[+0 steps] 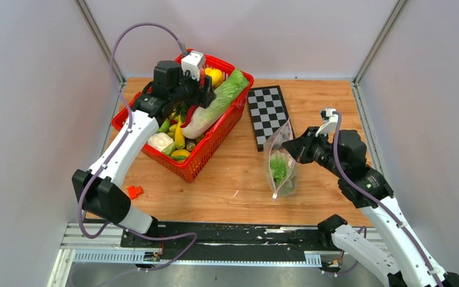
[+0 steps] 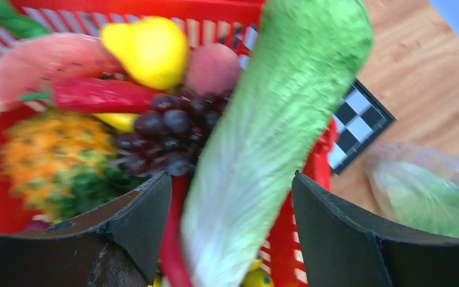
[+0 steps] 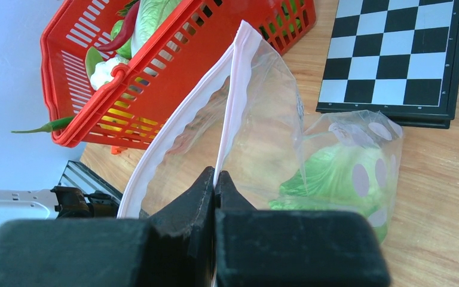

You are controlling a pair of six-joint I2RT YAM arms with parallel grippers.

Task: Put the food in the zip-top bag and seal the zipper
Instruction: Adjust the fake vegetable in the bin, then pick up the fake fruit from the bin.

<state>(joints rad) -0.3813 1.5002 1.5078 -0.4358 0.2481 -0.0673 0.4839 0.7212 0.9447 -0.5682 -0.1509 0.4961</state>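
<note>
Left claw (image 1: 206,91), overhead view: positioned over the far part of the red mesh basket (image 1: 215,152), which sits at the far left of the bench (image 1: 227,191). The basket holds the food: a long lettuce (image 1: 218,101) lying along its right side, yellow bananas (image 1: 179,136), a white cauliflower piece (image 1: 160,141) and a yellow fruit (image 1: 215,75) at the far rim. Right claw (image 1: 288,145) is at the right of the bench, clamped on the upper edge of the zip-top bag (image 1: 282,176). The bag hangs from it with its bottom on the wood, and a green leafy piece (image 1: 278,168) is inside. A chequered board (image 1: 268,110) lies flat just beyond the bag and beside the basket. A small orange-red piece (image 1: 134,192) lies on the bench near the left arm.

Left wrist view, blurred: the jaws stand wide apart and grip nothing. The long lettuce runs between the two fingers; contact with either cannot be determined. Left of it lie dark purple grapes (image 2: 167,128), a red chilli (image 2: 95,95) and a spiky orange-and-green piece (image 2: 54,155). The bag shows at the far right of the picture, on the wood.

Right wrist view: the fingers are pressed together on one side of the zipper (image 3: 230,107). The other side of the strip curves away to the left, so the bag's mouth gapes, unsealed. A green chilli (image 3: 45,126) pokes out of the basket's side.
</note>
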